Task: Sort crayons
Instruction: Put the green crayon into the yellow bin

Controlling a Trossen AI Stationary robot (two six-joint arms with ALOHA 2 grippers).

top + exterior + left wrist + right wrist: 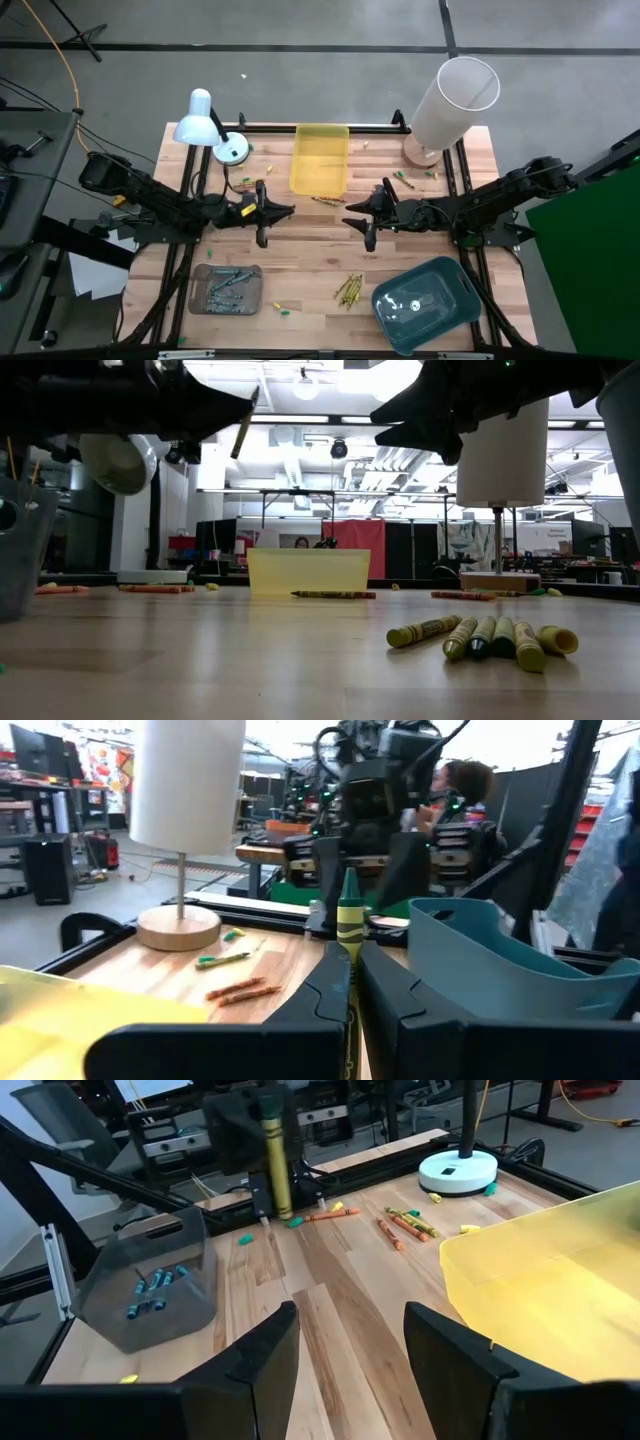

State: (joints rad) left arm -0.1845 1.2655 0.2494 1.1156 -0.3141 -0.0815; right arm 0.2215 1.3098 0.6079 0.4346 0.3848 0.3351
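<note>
Left gripper (pixel 262 212) hangs above mid-table, just in front of the yellow tray (pixel 320 160), fingers clamped on 1 yellow-olive crayon (pixel 349 920) held upright. Right gripper (pixel 368 222) faces it from the other side, fingers spread, holding nothing. A cluster of yellow-olive and green crayons (pixel 349 289) lies near the teal tray (pixel 428 303). Blue crayons (pixel 226 287) sit in the grey tray (pixel 227 270). Orange crayons (pixel 398 1228) lie near the white lamp base (pixel 456 1174).

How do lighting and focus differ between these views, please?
Low view: bright ceiling lights leave both arms as dark silhouettes, and the nearest yellow-olive crayons look soft. Left wrist view: the left gripper and its held crayon look sharp close up. High view: evenly lit wooden table.
</note>
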